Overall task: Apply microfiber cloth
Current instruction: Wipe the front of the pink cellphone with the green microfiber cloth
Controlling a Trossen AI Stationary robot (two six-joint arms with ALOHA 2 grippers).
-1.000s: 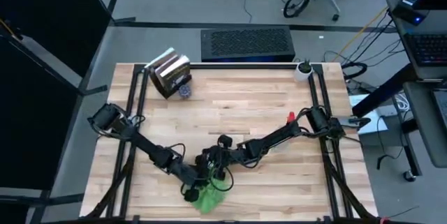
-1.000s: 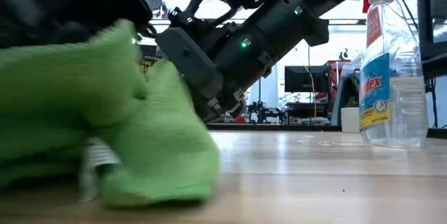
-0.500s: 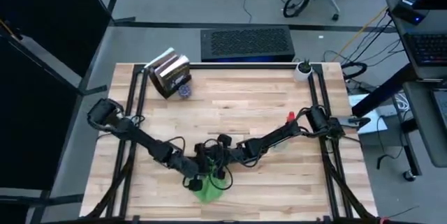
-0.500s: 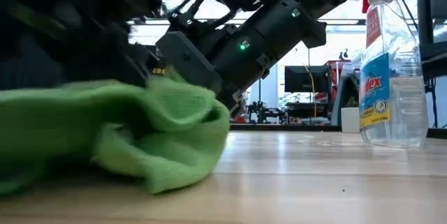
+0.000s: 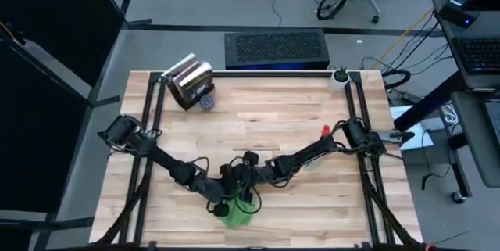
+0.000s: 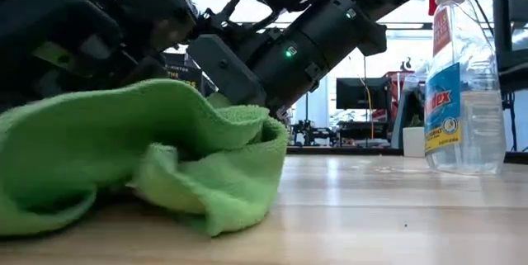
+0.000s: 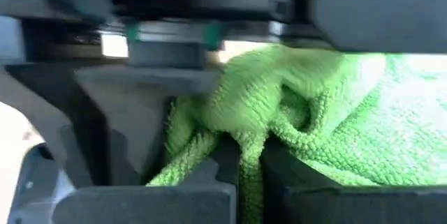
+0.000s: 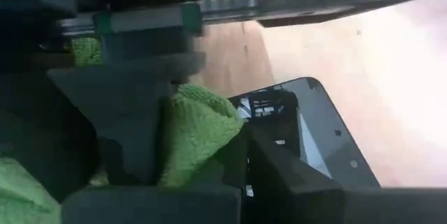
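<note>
A spray bottle (image 6: 462,75) stands on the table (image 5: 273,126).

Your left pincer (image 7: 241,172) is clamped on a bunched fold of the microfiber cloth (image 7: 314,119), filling the view.

Bright green microfiber cloth (image 6: 140,158), looped nubby weave showing close up, bunched beneath the dark arms. Left claw (image 7: 241,165) is black with grey faces, green fabric between its fingers. Right claw (image 8: 209,147) is black too, and beside the cloth is the left claw, glossy black with a pale reflection. The tabletop (image 5: 266,126) is light wood in blond strips. Off from the cloth, the spray bottle (image 6: 462,75) is clear with a red trigger and blue label.
</note>
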